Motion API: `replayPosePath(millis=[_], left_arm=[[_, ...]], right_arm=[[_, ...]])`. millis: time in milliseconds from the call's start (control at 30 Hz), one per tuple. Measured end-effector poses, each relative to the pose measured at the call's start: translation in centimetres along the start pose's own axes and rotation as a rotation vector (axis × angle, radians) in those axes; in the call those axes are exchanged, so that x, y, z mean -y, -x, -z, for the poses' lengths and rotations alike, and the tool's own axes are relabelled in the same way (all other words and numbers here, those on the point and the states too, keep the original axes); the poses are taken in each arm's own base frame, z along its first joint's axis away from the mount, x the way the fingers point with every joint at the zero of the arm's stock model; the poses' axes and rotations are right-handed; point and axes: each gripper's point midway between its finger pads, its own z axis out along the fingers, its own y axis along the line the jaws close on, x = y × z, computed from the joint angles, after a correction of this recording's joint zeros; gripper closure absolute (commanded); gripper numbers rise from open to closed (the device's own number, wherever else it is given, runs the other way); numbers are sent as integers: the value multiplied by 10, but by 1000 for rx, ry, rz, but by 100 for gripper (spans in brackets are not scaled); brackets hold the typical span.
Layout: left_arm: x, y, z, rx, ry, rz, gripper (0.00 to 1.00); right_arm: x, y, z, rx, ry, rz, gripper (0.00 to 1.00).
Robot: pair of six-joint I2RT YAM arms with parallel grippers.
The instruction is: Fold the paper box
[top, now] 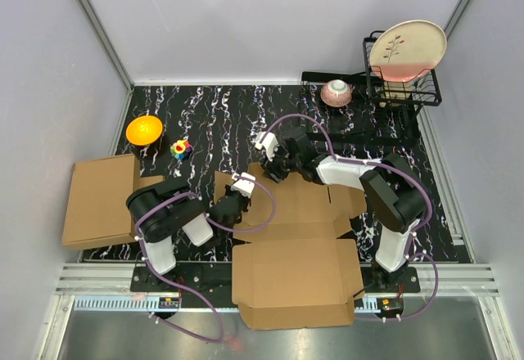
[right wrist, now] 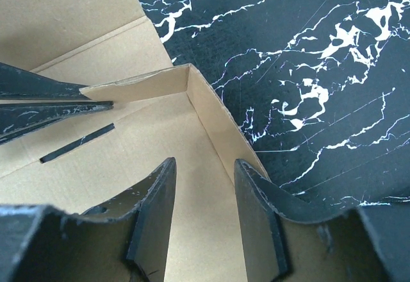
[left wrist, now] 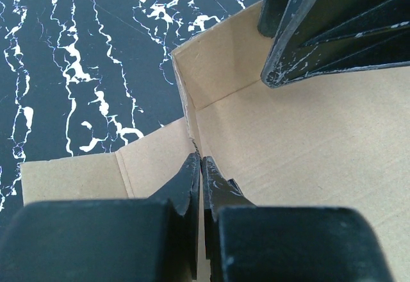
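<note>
Paper box [top: 295, 274] lies mostly flat beneath both sets of fingers, w/ one corner stood up: a short end flap [right wrist: 138, 84] and a side wall [right wrist: 214, 118] meet at a right angle just ahead of the right gripper [right wrist: 205, 162]. Its fingers are spread, the wall running into the gap btwn them, nearer the outer finger; nothing looks pinched yet. Left gripper [left wrist: 200, 161] has its fingers pressed together, tips right at the free end of that end flap; we can't tell if any card is nipped btwn them. Main risk, as we judge it: both grippers sit v. close around this corner, so a closing or pushing move could knock one into the other. Also the wall looks propped, not locked. If the right fingers close off-centre they may crease it, or it may flop out toward the marbled table [right wrist: 307, 70].
</note>
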Motion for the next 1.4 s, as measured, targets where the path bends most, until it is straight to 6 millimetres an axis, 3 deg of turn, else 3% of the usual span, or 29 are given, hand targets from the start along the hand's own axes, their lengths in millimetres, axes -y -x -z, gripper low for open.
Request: replayPosePath(millis=[67, 133, 200, 333, 467, 833, 1233, 1400], left_arm=[[0, 0, 0, 0, 1, 0, 100], [-1, 0, 0, 1, 5, -2, 100], [-1, 1, 0, 2, 6, -2, 100], [-2, 1, 0, 3, 11, -9, 100], [-3, 2, -1, 5, 14, -17, 100], [0, -8, 0, -12, -5, -79, 100], [3, -7, 0, -9, -24, -106, 100], [3, -6, -1, -8, -24, -107, 100]], right_arm=[[0, -1, -2, -5, 1, -2, 52], [2, -2, -5, -7, 2, -4, 61], [1, -3, -7, -10, 3, -7, 62], [2, -2, -9, -13, 2, -19, 43], [-3, 2, -5, -5, -1, -31, 39], [36, 91, 49, 178, -103, 61, 41], [14, 73, 46, 142, 23, 36, 43], [8, 55, 36, 102, 47, 22, 45]])
